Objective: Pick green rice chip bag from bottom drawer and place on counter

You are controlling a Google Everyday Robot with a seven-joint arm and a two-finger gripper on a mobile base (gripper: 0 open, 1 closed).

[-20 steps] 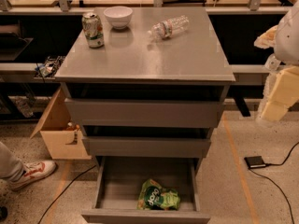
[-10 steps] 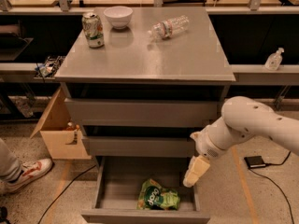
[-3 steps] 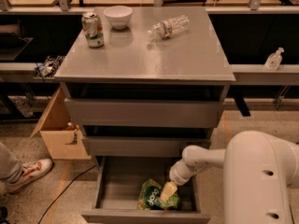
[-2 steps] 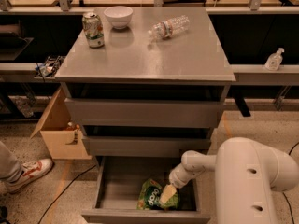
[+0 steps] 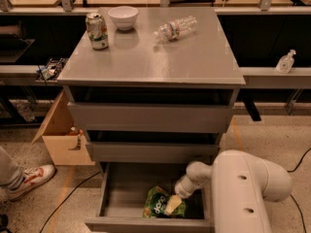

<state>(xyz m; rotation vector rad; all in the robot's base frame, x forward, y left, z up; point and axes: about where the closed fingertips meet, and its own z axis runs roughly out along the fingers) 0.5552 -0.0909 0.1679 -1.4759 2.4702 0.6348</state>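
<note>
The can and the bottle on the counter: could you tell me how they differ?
The can stands upright near the back left; the bottle lies on its side further right. The can is opaque, green and white; the bottle is clear. Both sit on the counter, while the hand is in the bottom drawer at the green bag.
</note>
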